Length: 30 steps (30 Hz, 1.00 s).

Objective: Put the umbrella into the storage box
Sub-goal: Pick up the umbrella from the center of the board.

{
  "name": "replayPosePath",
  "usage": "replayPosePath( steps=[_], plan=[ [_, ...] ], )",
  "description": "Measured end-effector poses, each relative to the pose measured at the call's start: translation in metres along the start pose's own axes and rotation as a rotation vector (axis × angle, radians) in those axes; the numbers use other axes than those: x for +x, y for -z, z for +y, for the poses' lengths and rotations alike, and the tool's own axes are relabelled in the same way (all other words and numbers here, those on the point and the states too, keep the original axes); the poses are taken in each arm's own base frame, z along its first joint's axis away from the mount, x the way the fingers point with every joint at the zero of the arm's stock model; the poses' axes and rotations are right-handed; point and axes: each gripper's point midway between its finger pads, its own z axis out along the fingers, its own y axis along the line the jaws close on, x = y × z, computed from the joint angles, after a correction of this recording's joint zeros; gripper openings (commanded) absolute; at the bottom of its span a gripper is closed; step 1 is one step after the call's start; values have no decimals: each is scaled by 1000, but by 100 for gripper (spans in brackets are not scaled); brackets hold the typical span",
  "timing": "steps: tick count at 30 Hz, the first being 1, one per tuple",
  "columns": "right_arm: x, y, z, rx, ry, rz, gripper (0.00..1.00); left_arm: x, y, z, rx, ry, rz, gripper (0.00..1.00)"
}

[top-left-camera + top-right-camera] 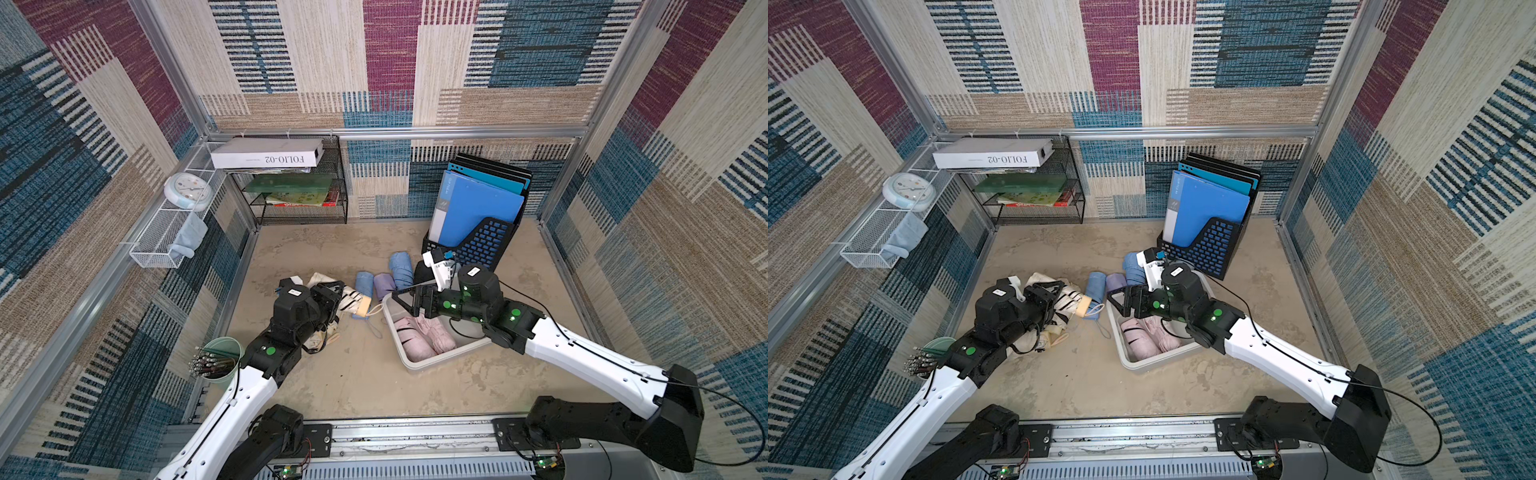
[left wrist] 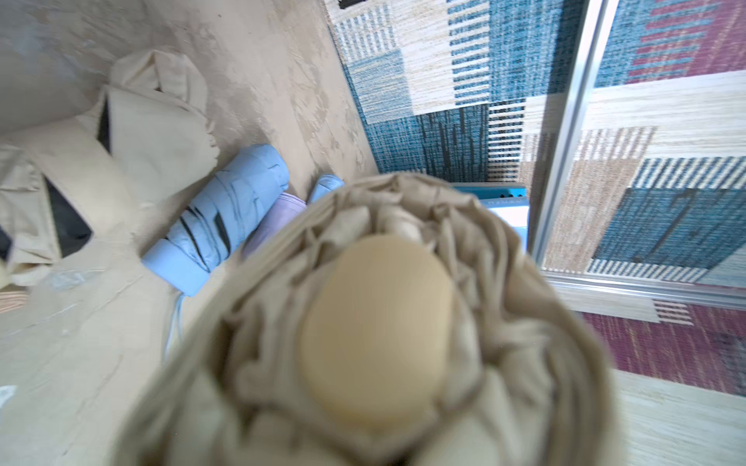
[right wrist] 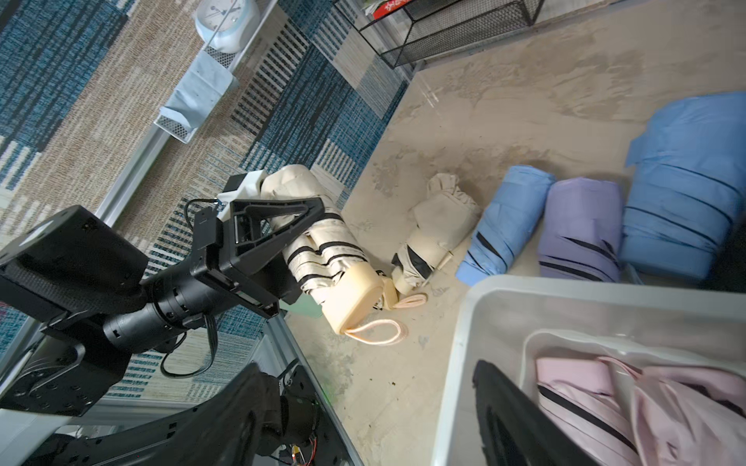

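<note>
1. Right wrist view: the left end effector point(image 3: 298, 226) is clamped across the body of the cream striped umbrella point(image 3: 323, 258), with one black finger lying over the folded canopy. The umbrella's pale handle point(image 3: 355, 290) sticks out past the fingers, toward the storage box point(image 3: 456, 343).
2. In both top views the held umbrella is left of the box, with its handle end near the box's far-left corner but not over the rim. Whether it is clear of the desk point(image 1: 332, 386) cannot be told.
3. Left wrist view: the same umbrella is seen end-on and blurred. The tip cap fills the middle, and no finger shows.
4. In a top view, the right end effector point(image 1: 401, 302) hangs over that same corner of the box, jaws apart, nothing between them.
5. The off-white box sits on the desk in front of the black lattice file holder point(image 1: 478, 245) and already holds pink umbrellas point(image 1: 419, 338).
6. Other folded umbrellas lie on the desk in a row beyond the box's rim: a second cream umbrella point(image 3: 436, 226), a small blue umbrella point(image 3: 508, 218), a purple umbrella point(image 3: 581, 230) and a large blue umbrella point(image 3: 686, 185).
</note>
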Motion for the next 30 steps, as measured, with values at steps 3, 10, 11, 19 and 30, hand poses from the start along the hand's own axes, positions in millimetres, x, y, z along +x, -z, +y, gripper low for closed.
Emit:
replayPosePath(
  steps=[3, 10, 11, 19, 30],
  plan=[
    [-3, -13, 5, -36, -33, -11, 88, 2, -2, -21, 64, 2, 22, 46],
    [-12, -36, 24, -144, -76, -21, 88, 13, -5, -60, 185, -16, 85, 47],
    [-13, -37, 28, -162, -78, -20, 87, 14, -6, -62, 191, -12, 89, 47],
    [-14, -48, 37, -234, -73, -19, 74, 25, -11, -70, 219, -4, 125, 48],
    [-19, -60, 36, -255, -117, -35, 49, 35, -11, -76, 244, 9, 140, 49]
  ],
)
